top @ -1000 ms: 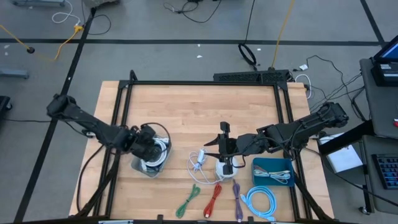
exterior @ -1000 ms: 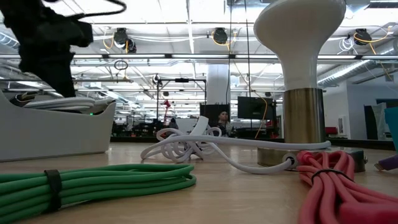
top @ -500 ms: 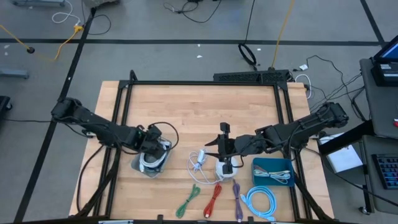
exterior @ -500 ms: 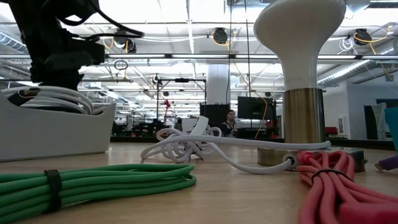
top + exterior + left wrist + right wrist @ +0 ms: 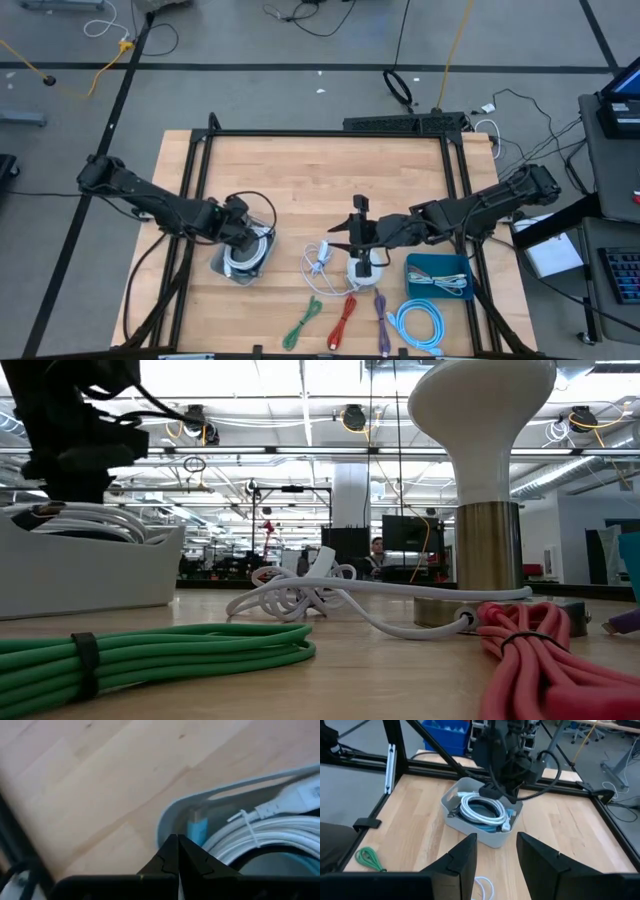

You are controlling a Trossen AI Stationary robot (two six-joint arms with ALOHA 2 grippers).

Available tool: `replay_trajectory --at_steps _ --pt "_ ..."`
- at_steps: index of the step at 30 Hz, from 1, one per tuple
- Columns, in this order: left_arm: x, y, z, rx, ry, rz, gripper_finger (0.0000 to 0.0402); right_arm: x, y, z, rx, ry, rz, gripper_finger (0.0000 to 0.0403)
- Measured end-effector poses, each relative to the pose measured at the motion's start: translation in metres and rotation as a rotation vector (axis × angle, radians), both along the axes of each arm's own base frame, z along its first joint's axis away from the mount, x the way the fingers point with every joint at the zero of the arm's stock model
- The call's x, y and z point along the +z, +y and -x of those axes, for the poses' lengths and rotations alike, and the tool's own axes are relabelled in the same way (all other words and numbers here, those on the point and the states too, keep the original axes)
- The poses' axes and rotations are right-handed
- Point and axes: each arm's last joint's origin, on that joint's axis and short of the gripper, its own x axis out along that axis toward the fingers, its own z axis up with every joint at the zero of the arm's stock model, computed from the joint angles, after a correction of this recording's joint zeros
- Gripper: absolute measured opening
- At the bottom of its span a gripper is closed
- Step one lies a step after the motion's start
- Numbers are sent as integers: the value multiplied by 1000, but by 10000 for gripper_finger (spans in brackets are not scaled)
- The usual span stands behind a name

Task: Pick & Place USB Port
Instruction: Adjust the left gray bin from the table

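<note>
I take the coiled white USB cable (image 5: 481, 810) to be the task's thing; it lies inside the grey bin (image 5: 451, 818) on the left half of the wooden table (image 5: 300, 180), its connector end resting against the bin wall in the left wrist view. The left gripper (image 5: 178, 855) hovers directly over that bin with its fingers pressed together and nothing between them, so I judge the cable released and the placement done or nearly so. The right gripper (image 5: 496, 851) sits near the table's middle, above a loose white cable (image 5: 322, 262) and a white-topped post (image 5: 364, 270), its fingers parted with only air between them as the right wrist view shows. Along the near edge lie a green cable bundle (image 5: 303, 322), a red cable bundle (image 5: 343, 320), a purple cable (image 5: 381, 318) and a light blue coil (image 5: 419, 325), with a blue tray (image 5: 438, 277) just beside the right arm. Risk, as I judge it: lifting the left arm carelessly could snag a loop of the coil on the closed fingers and drag it over the rim, and a low right-arm move could catch the loose white cable.
</note>
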Motion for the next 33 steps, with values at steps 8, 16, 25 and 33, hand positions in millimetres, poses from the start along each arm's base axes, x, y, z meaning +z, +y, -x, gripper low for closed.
replay_trajectory --at_steps 8,16,25,33 --pt "0 -6 11 33 64 -3 0 1 0 -1 3 -15 -1 130" --pt "-8 -16 27 36 191 79 0 1 0 -1 3 -13 0 130" --pt "-9 -31 23 4 121 179 0 1 0 -1 4 -15 -1 130" --pt "-9 -54 26 -39 60 283 0 2 0 -1 5 -20 2 130"
